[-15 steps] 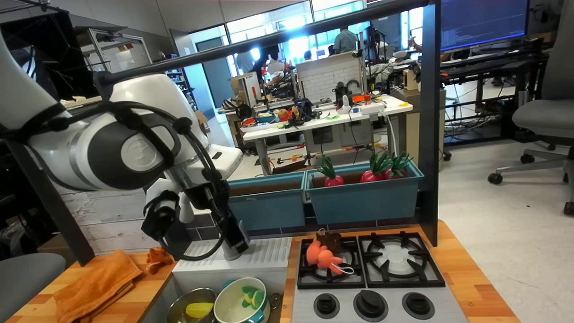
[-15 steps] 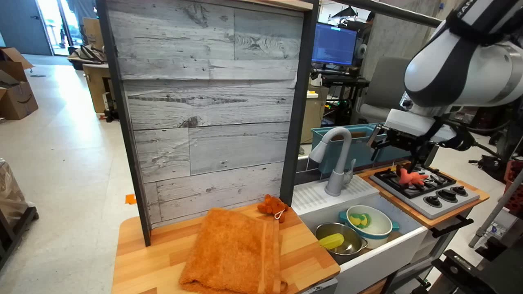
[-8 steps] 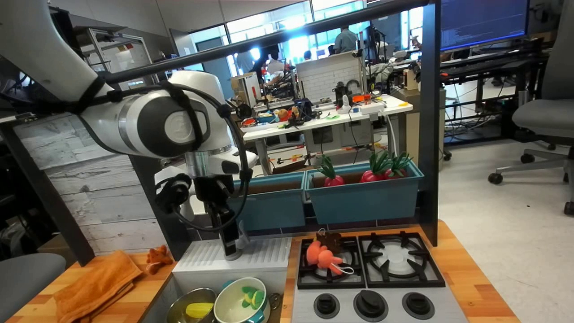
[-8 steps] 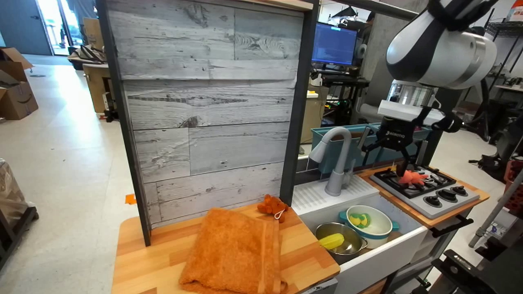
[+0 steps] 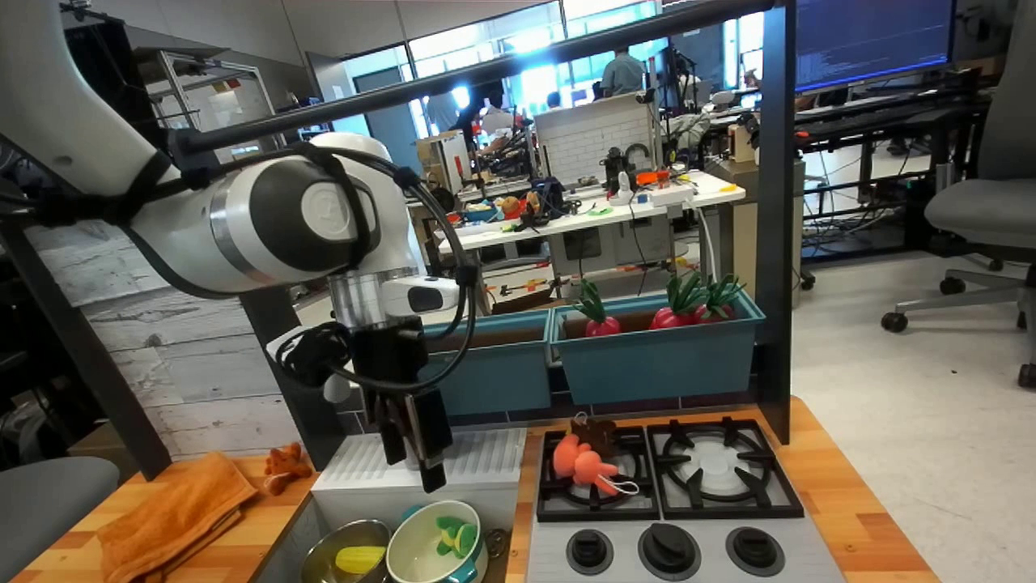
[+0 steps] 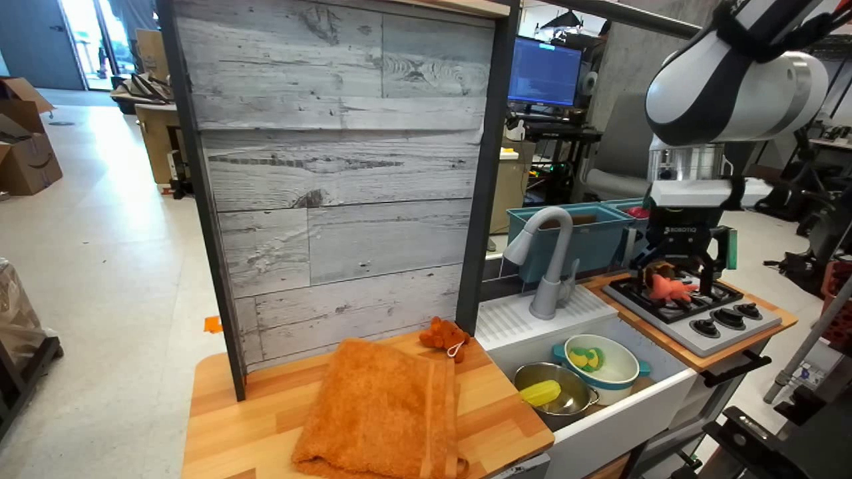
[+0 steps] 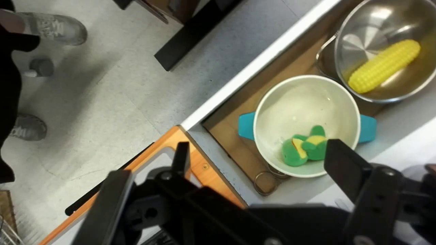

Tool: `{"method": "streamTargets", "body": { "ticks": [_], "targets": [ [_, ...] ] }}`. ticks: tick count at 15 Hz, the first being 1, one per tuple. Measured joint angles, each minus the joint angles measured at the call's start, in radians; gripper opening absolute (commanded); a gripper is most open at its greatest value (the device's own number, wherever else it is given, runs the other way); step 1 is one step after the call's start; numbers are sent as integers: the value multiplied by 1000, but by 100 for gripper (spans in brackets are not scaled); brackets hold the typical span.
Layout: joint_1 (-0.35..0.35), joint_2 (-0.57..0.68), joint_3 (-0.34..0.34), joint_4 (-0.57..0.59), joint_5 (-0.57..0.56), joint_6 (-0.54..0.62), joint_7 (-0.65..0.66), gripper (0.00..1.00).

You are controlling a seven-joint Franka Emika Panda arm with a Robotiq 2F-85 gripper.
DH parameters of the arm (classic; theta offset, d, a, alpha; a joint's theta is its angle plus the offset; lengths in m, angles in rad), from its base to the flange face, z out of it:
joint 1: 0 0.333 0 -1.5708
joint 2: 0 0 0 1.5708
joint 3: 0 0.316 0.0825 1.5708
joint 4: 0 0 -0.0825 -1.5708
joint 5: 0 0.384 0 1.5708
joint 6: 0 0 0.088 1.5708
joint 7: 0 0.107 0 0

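the gripper (image 7: 260,146) hangs above the sink (image 6: 626,432) with its jaws released and spread wide. nearest below it in the wrist view is the white pot (image 7: 306,102), teal-handled, with a green-and-yellow toy (image 7: 315,149) inside; a steel pot (image 7: 354,37) just beside it holds a yellow corn cob (image 7: 385,66). in an exterior view, the stove (image 5: 712,541) stands right of the sink, a coral plush (image 5: 589,466) on its left half; an orange towel (image 5: 182,510) lies on the left counter (image 5: 255,526), and red radishes (image 5: 601,326) poke from a far planter (image 5: 655,364).
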Motion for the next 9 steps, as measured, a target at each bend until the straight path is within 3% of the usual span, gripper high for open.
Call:
{"method": "streamTargets", "body": {
  "ticks": [6, 9],
  "targets": [
    [0, -20, -3, 26, -171, -203, -141, 100],
    [11, -2, -1, 48, -232, -252, -159, 100]
  ]
}}
